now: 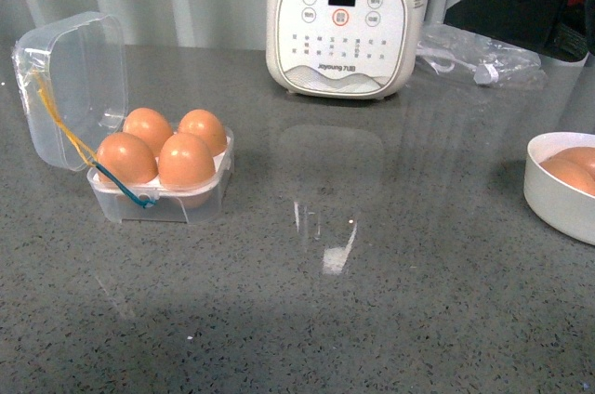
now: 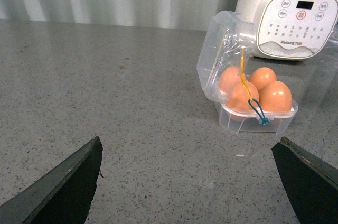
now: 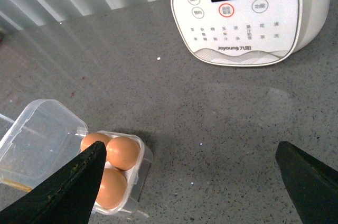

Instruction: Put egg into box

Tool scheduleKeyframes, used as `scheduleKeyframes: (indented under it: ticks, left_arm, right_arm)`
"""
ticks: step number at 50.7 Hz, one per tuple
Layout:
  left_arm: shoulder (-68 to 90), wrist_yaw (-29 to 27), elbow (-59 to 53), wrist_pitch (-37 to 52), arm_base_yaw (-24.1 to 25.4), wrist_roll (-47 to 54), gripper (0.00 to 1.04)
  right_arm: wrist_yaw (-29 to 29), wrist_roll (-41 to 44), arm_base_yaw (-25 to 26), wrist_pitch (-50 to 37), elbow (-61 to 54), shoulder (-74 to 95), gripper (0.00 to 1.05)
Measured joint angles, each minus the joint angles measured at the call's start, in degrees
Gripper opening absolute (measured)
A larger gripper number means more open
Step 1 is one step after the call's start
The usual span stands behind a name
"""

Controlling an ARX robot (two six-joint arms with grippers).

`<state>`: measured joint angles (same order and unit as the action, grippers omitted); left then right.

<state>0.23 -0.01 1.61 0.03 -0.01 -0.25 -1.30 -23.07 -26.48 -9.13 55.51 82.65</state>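
Observation:
The clear plastic box (image 1: 160, 199) stands on the grey counter at the left with its lid (image 1: 72, 87) open. Several orange-brown eggs (image 1: 186, 162) fill its cells. The box also shows in the left wrist view (image 2: 256, 121) and in the right wrist view (image 3: 138, 174), with eggs (image 3: 122, 152) in it. My left gripper (image 2: 187, 182) is open and empty over bare counter, well short of the box. My right gripper (image 3: 190, 182) is open and empty above the counter beside the box. Dark arm parts show at the top of the front view.
A white Joyoung cooker (image 1: 342, 22) stands at the back centre. A round white bowl (image 1: 558, 194) with more brown eggs is at the right edge. Crumpled clear plastic (image 1: 479, 55) lies behind it. Grey counter (image 1: 372, 301) spreads between box and bowl.

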Motion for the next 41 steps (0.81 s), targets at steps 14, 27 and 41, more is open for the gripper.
scheduleKeyframes:
  ticks: [14, 27, 41]
  left_arm:
    - [0.0, -0.1, 0.0, 0.0, 0.0, 0.0, 0.98]
    - [0.0, 0.0, 0.0, 0.0, 0.0, 0.0, 0.98]
    - [0.0, 0.0, 0.0, 0.0, 0.0, 0.0, 0.98]
  right_arm:
    - [22.9, 20.0, 4.5, -31.3, -22.7, -9.8, 0.53]
    - [14.1, 22.9, 12.9, -33.6, -39.2, -22.8, 0.03]
    - [9.2, 22.9, 18.0, -31.5, -46.8, -32.7, 0.03]
